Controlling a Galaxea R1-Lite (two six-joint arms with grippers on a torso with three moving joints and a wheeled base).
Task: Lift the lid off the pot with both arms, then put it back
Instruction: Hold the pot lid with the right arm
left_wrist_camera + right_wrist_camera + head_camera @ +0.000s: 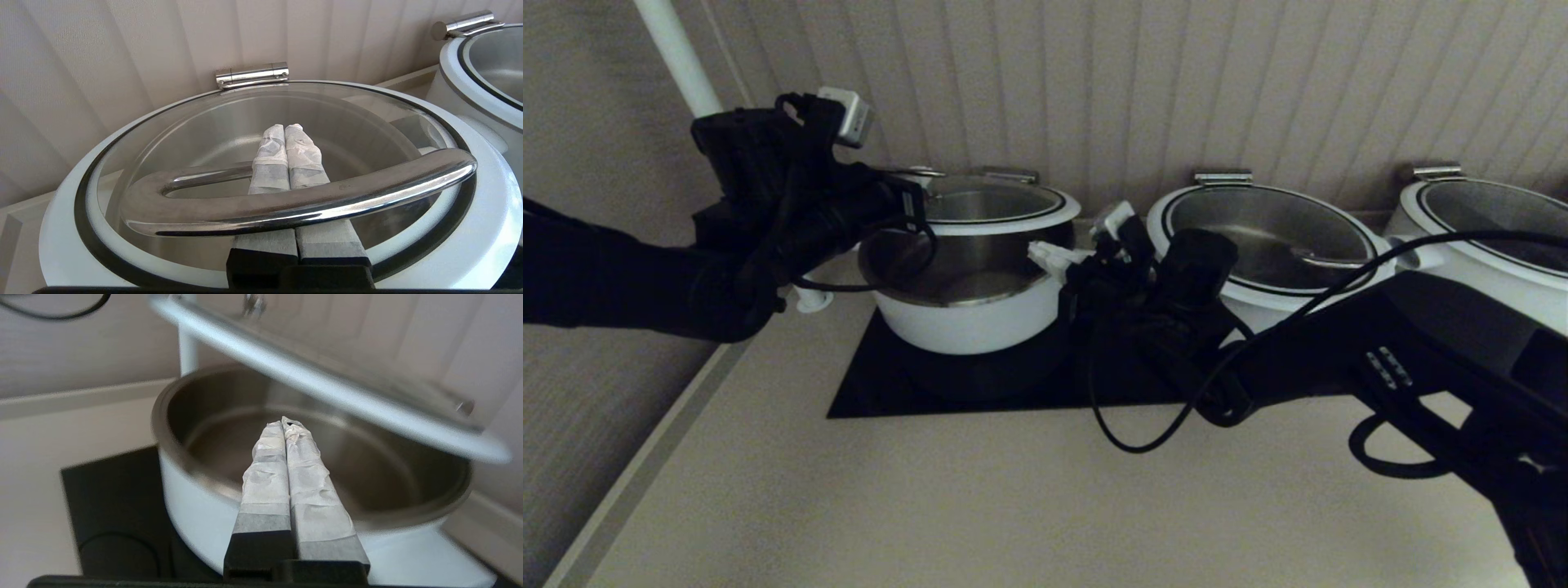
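The lid [992, 206] hangs tilted above the open pot [968, 322], which stands on a black hob. My left gripper [913, 196] is shut, and its taped fingers [304, 163] pass under the lid's steel wire handle [347, 196], which rests across them. The lid's glass and white rim fill the left wrist view [482, 212]. My right gripper [1049, 257] is shut and empty beside the pot's right rim, below the lid's edge. In the right wrist view its tips [284, 424] point over the pot's steel inside [367, 473], under the lid's rim [327, 390].
Two wider white pots with lids [1266, 237] [1486, 233] stand to the right along the ribbed wall. The black hob [882, 392] lies on a beige counter. A white pole [678, 53] rises at the back left. The right arm's cable loops over the counter.
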